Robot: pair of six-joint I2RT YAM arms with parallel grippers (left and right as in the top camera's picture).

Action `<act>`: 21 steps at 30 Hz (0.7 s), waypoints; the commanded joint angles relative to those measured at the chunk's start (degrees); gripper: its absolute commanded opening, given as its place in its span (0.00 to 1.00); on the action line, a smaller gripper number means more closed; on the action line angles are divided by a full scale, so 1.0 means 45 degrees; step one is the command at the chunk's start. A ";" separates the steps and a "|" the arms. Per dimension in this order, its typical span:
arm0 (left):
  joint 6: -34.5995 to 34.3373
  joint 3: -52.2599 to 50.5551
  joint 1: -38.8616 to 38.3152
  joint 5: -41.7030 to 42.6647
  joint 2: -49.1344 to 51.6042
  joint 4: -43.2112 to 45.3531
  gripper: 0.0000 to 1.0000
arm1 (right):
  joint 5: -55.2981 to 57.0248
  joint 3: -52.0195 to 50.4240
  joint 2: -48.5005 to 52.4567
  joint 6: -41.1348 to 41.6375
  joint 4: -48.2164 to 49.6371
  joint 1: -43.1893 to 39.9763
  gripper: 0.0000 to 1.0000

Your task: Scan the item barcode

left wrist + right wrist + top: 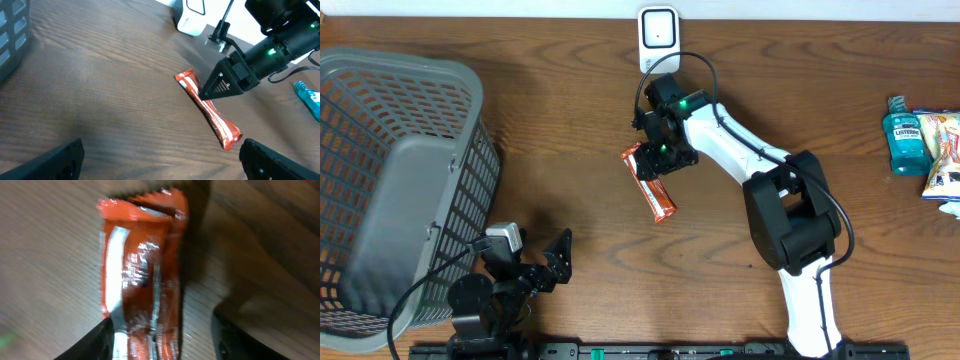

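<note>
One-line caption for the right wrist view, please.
Right gripper, jaws open, straddles an orange foil-wrapped snack bar lying on the brown wooden table.

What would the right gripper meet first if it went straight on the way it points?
The orange snack bar, flat on the table just under the right gripper; nothing else seems in the way, though depth is unclear.

One orange snack bar (650,183), one grey basket (470,190), one white scanner (658,38) and one blue mouthwash bottle (903,138) are counted on the counter (570,120). Two robot arms are seen: a left arm (510,275) and a right arm (740,150). The packets (942,150) cut off at the edge cannot be counted.
</note>
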 commanded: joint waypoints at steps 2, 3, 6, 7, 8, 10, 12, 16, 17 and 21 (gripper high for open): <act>0.0117 -0.0180 0.0063 0.0155 -0.0019 -0.0262 0.99 | 0.1103 -0.0194 0.1651 0.0330 -0.0661 0.0423 0.37; 0.0117 -0.0180 0.0063 0.0155 -0.0019 -0.0262 0.99 | 0.1418 -0.0194 0.1817 0.0461 -0.0869 0.0457 0.35; 0.0117 -0.0180 0.0063 0.0155 -0.0019 -0.0262 0.99 | 0.1540 -0.0194 0.2132 0.0486 -0.1370 0.0481 0.35; 0.0117 -0.0180 0.0063 0.0155 -0.0019 -0.0262 0.99 | 0.1540 -0.0194 0.2157 0.0491 -0.1525 0.0481 0.35; 0.0117 -0.0180 0.0063 0.0155 -0.0019 -0.0262 0.99 | 0.1540 -0.0194 0.2161 0.0486 -0.1681 0.0481 0.36; 0.0117 -0.0180 0.0063 0.0155 -0.0019 -0.0262 0.99 | 0.1540 -0.0194 0.2161 0.0486 -0.1885 0.0495 0.47; 0.0117 -0.0180 0.0063 0.0155 -0.0019 -0.0262 0.99 | 0.1540 -0.0194 0.2157 0.0495 -0.2021 0.0578 0.51; 0.0117 -0.0180 0.0063 0.0155 -0.0019 -0.0262 0.99 | 0.1758 -0.0209 0.2176 0.0539 -0.2050 0.0918 0.45; 0.0117 -0.0180 0.0063 0.0155 -0.0019 -0.0262 0.99 | 0.2234 -0.0219 0.2200 0.0758 -0.1953 0.1035 0.41; 0.0117 -0.0180 0.0063 0.0155 -0.0019 -0.0262 0.99 | 0.4075 -0.0238 0.2501 0.1443 -0.1656 0.1506 0.10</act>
